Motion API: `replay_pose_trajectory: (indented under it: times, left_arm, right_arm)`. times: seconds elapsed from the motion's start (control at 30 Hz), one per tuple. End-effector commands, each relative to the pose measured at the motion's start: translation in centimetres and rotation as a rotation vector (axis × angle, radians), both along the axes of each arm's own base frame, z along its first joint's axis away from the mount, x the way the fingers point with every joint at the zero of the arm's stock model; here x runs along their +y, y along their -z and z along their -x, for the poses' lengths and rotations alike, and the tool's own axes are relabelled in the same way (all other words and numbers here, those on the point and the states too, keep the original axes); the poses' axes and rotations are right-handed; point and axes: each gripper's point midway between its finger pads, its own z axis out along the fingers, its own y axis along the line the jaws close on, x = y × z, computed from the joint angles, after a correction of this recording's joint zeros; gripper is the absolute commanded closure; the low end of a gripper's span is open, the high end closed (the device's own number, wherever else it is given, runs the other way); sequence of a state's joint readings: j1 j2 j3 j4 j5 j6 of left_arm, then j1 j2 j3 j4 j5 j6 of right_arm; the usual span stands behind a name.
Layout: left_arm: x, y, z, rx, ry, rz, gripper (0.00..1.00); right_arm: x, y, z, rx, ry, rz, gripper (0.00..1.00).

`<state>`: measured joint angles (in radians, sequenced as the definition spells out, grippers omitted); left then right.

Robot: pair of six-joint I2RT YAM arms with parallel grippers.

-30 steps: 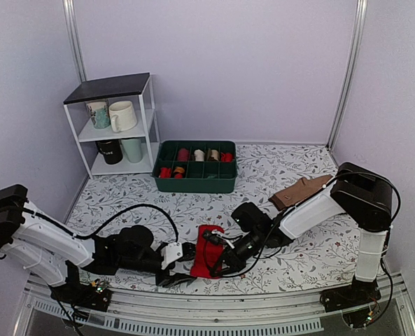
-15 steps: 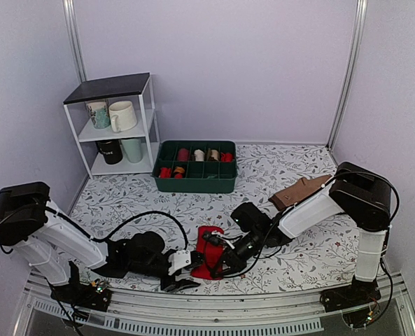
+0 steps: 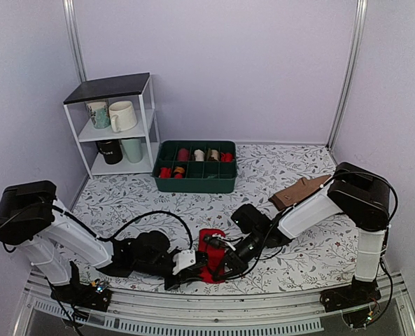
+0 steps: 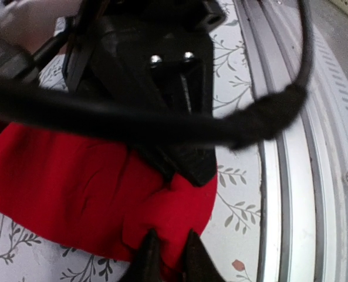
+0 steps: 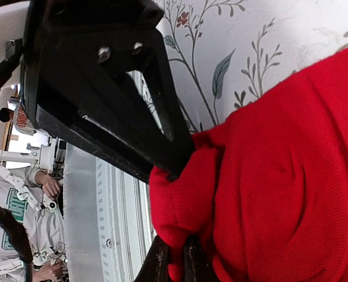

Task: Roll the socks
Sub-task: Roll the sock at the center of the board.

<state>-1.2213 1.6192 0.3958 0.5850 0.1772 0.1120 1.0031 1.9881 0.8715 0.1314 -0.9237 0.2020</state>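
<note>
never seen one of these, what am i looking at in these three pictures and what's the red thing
These are two robot arms bolted at the near edge of a table. The wide picture comes from a fixed camera above and behind them: the left arm reaches in from the left, the right arm from the right. The other two pictures come from a small camera on each wrist, looking along that arm's own two fingers. The red thing is a pair of socks lying on the table. The left gripper and the right gripper are each pinched shut on its near end. Farther back are a green tray holding small rolls, a brown sock and a white shelf with mugs.
</note>
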Motion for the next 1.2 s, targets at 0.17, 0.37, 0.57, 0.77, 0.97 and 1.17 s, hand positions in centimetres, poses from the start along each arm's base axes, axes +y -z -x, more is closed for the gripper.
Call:
replay_pose_trajectory:
  times: [0.17, 0.37, 0.57, 0.77, 0.97, 1.17]
  left_arm:
    - [-0.7, 1.0, 1.6, 0.097, 0.056, -0.063, 1.0]
    - [0.4, 1.6, 1.9, 0.211, -0.021, -0.105, 1.0]
    - [1.7, 2.7, 1.6, 0.405, -0.113, -0.156, 1.0]
    - [2.9, 3.7, 1.7, 0.589, -0.175, -0.192, 1.0]
    - [4.2, 4.3, 2.0, 0.764, -0.218, -0.208, 1.0]
    - [4.5, 5.0, 2.3, 0.828, -0.241, -0.245, 1.0]
  right_arm:
    - [-6.3, 8.2, 1.8, 0.061, 0.081, 0.403, 0.95]
    - [-3.6, 5.2, -0.7, -0.002, 0.142, 0.27, 0.8]
    - [-1.6, -1.3, -5.3, -0.29, 0.302, 0.041, 0.72]
    - [-2.5, -7.9, -5.3, -0.628, 0.364, -0.251, 0.68]
    - [-2.4, -8.3, -1.9, -0.845, 0.216, -0.304, 0.65]
    - [-0.9, -5.6, 0.7, -0.913, 0.072, -0.226, 0.65]
